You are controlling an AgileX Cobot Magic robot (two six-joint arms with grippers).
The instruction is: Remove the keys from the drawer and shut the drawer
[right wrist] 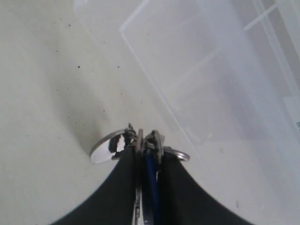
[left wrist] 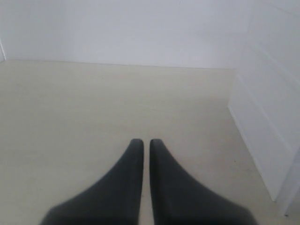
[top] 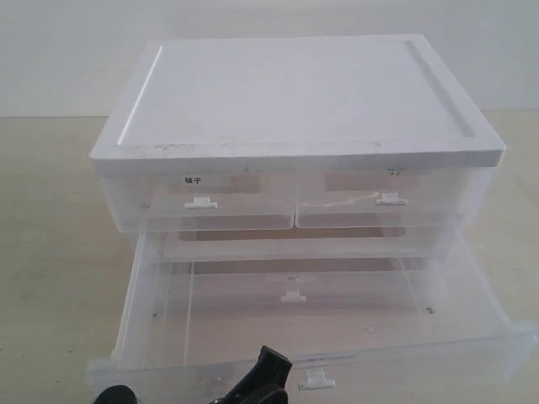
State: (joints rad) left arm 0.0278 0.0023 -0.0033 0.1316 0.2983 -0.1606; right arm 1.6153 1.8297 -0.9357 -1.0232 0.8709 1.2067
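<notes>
My right gripper (right wrist: 149,147) is shut on the keys (right wrist: 152,139). The metal keys and ring stick out past its tips, the blue fob (right wrist: 151,187) is pinched between the fingers, and a shiny round disc (right wrist: 104,147) hangs to one side. It holds them above the beige table, just beside the drawer's translucent wall (right wrist: 201,79). The drawer (top: 135,295) stands pulled far out of the cabinet, with its white tab handle (top: 316,380) at the front and nothing visible inside. My left gripper (left wrist: 142,141) is shut on nothing, well above bare table.
The white-topped cabinet (top: 295,93) holds two half-width labelled drawers (top: 202,202) above the open one. Its side (left wrist: 262,122) shows in the left wrist view. Black arm parts (top: 265,374) show at the exterior view's bottom edge, in front of the drawer.
</notes>
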